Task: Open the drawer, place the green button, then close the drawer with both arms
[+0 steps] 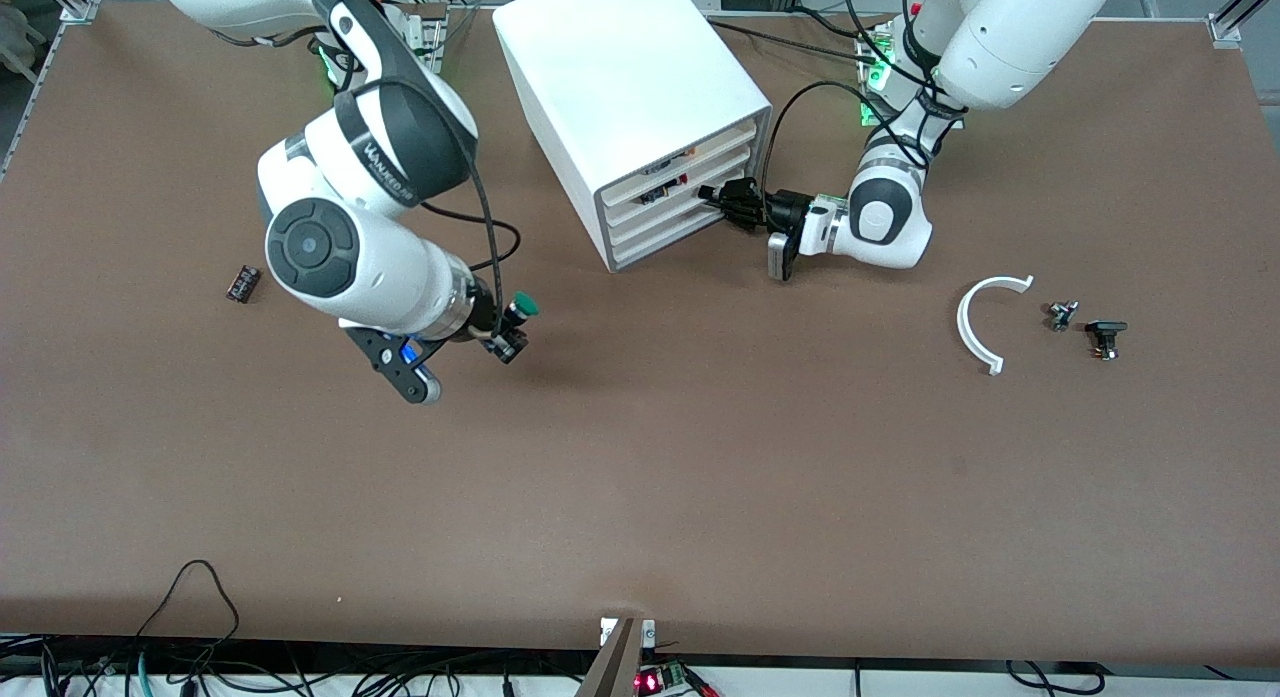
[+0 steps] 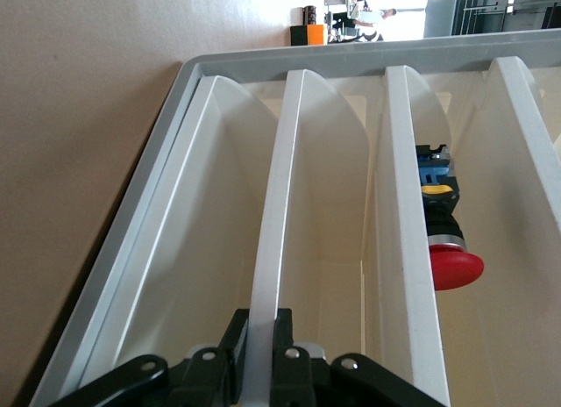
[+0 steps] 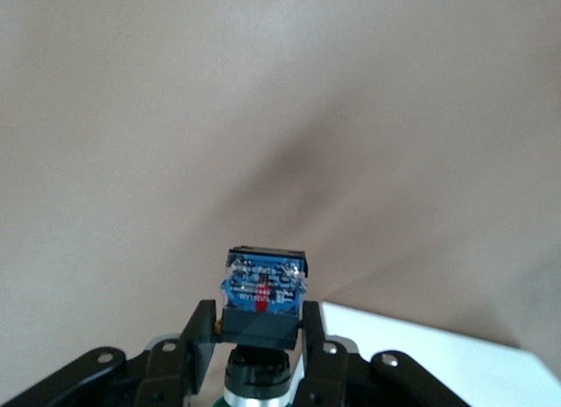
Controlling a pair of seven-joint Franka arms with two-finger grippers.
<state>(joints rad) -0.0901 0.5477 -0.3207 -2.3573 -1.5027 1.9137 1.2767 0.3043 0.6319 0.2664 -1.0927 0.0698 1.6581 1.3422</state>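
The white cabinet (image 1: 625, 87) stands at the robots' side of the table, all its drawers pushed in. My left gripper (image 1: 722, 199) is at the cabinet's front, low down, shut on the drawer's thin white front lip (image 2: 267, 275); its black fingers (image 2: 230, 350) press that lip from both sides. My right gripper (image 1: 508, 329) hangs over bare table toward the right arm's end, shut on the button (image 1: 522, 307). The button's green cap shows in the front view. Its blue-grey body (image 3: 263, 289) sits between the right gripper's (image 3: 260, 326) fingers.
A red-capped button (image 2: 447, 249) lies in a higher drawer. A small flat black part (image 1: 243, 283) lies toward the right arm's end. A white arc (image 1: 985, 322) and two small dark parts (image 1: 1062, 315) (image 1: 1105, 335) lie toward the left arm's end.
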